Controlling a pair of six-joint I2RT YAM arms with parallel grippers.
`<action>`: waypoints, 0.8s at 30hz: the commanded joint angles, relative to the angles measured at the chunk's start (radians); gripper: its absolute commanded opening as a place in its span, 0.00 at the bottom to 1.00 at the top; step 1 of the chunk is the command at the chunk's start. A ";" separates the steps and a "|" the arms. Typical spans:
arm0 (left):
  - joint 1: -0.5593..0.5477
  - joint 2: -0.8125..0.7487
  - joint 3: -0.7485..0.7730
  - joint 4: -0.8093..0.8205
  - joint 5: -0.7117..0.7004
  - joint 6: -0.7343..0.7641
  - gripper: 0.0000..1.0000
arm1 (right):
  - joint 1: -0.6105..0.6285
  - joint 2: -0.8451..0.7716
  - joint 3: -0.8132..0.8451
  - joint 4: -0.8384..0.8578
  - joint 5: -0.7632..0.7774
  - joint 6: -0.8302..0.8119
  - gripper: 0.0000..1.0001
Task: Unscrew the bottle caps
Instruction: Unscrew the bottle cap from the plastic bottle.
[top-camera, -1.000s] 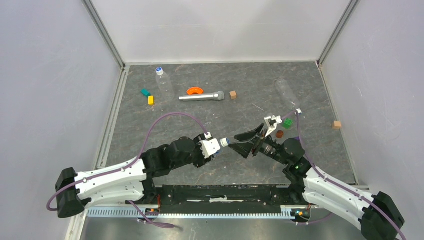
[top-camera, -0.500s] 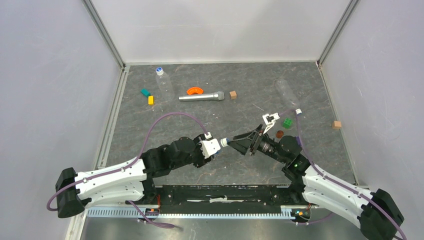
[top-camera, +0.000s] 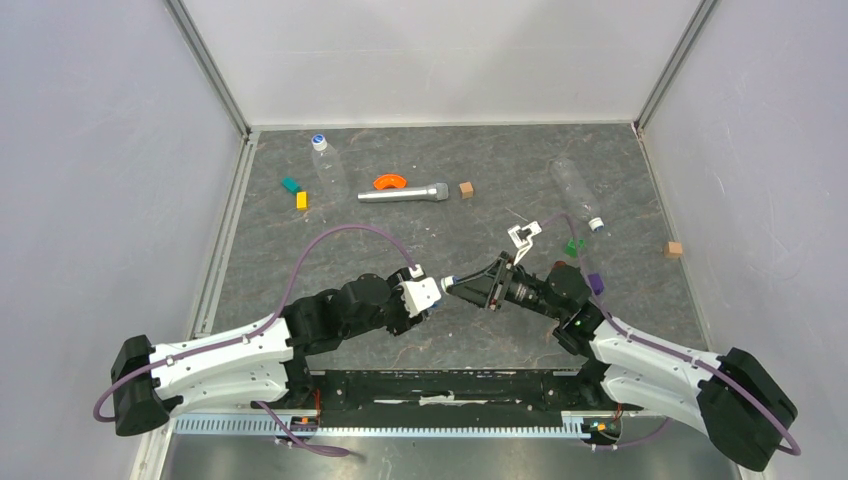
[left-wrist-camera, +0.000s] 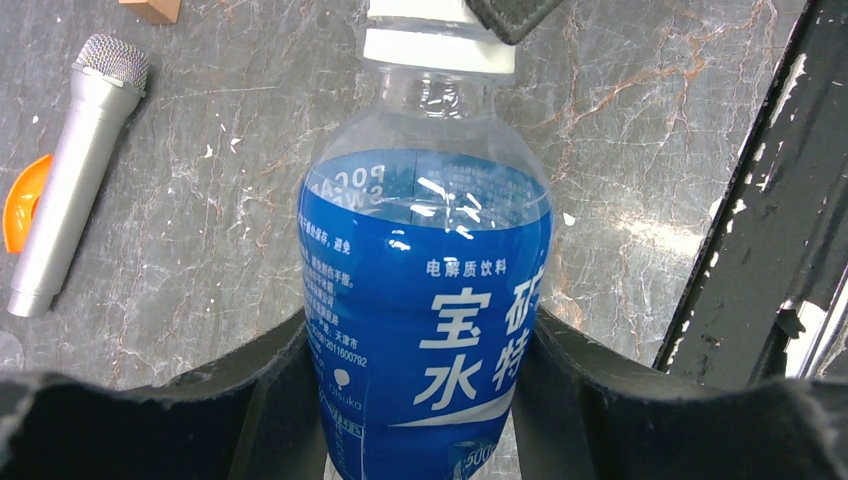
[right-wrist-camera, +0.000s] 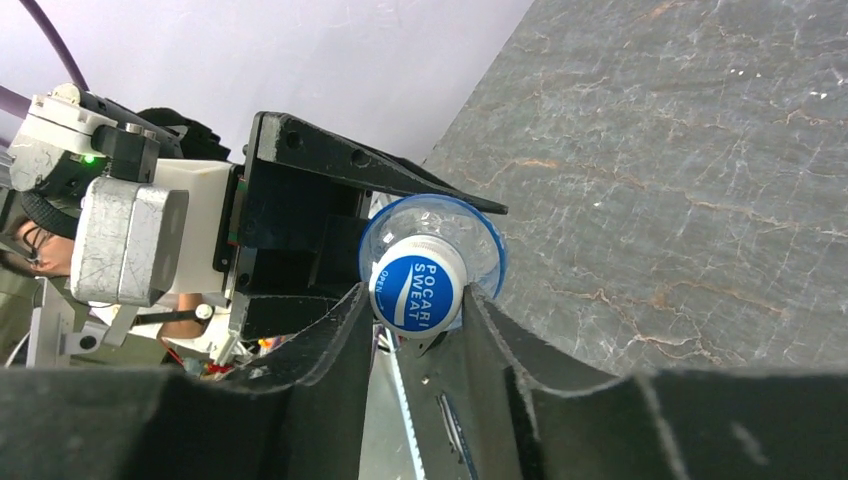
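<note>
My left gripper (top-camera: 428, 294) is shut on the short blue-label bottle (left-wrist-camera: 425, 300) and holds it lying level above the table, its fingers (left-wrist-camera: 285, 365) pressed on both sides of the label. The bottle's cap (right-wrist-camera: 418, 280), white rim with a blue top, points at the right arm. My right gripper (right-wrist-camera: 418, 300) is shut on that cap, one finger on each side (top-camera: 462, 288). Two clear unlabelled bottles lie farther back: one at the back left (top-camera: 328, 170) with its cap (top-camera: 319, 141), one at the back right (top-camera: 575, 190) with its cap (top-camera: 596, 225).
A silver microphone-like cylinder (top-camera: 403, 192), an orange curved piece (top-camera: 389, 181) and a brown cube (top-camera: 466, 189) lie at the back middle. Teal (top-camera: 291, 185) and yellow (top-camera: 301, 200) blocks are at the left, a green piece (top-camera: 573, 245) and another cube (top-camera: 674, 249) at the right.
The right gripper has moved left onto the cap, rolled at the wrist, and closed on it. The left gripper still holds the bottle in the same place.
</note>
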 joint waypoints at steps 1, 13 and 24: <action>-0.004 -0.001 0.030 0.026 -0.007 0.004 0.04 | 0.005 0.009 0.025 0.100 -0.038 0.006 0.38; -0.003 0.007 0.039 0.036 0.037 0.004 0.04 | 0.004 -0.059 0.015 0.041 -0.212 -0.591 0.08; -0.003 -0.048 0.027 0.047 0.040 0.001 0.04 | 0.004 -0.036 0.052 -0.020 -0.296 -0.711 0.27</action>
